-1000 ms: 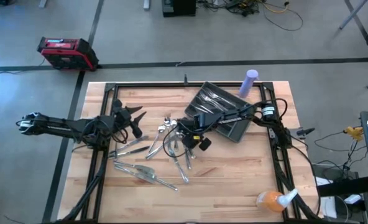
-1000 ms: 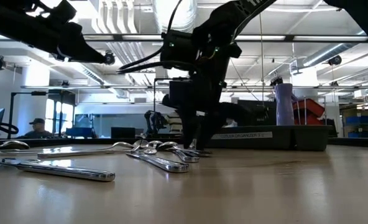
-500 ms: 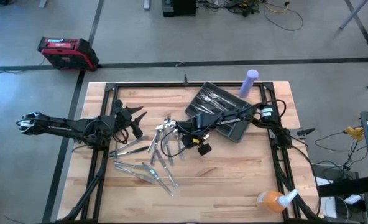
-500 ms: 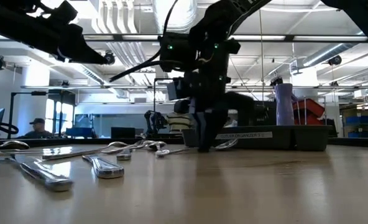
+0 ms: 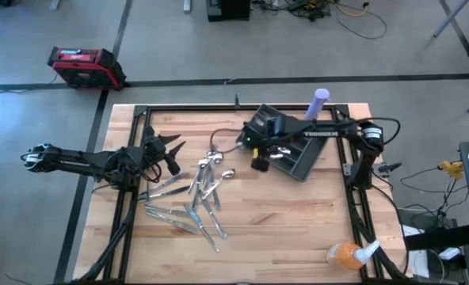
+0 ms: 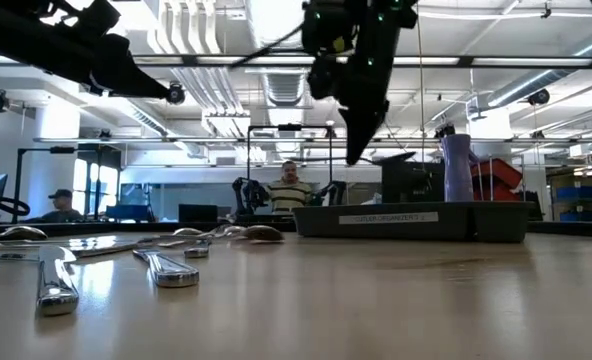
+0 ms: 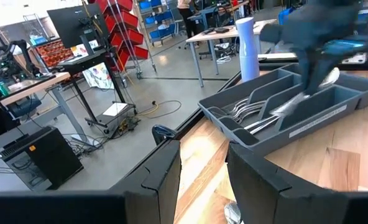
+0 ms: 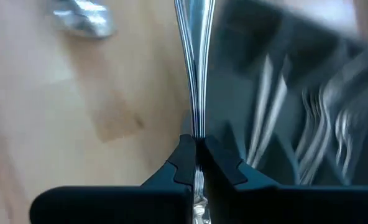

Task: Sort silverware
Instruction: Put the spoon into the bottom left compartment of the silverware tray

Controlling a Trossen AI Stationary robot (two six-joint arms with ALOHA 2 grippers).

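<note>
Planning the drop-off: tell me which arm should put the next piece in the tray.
Right. The right gripper is shut on a silver utensil at the edge of the grey tray. The left gripper is open, empty, across the table beside the loose silverware.

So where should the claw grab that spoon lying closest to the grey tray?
Probably by its thin handle, with the left claw coming straight down and closing across it. The spoon lies with its handle across other pieces of the pile, and its rounded bowl would likely slip.
</note>
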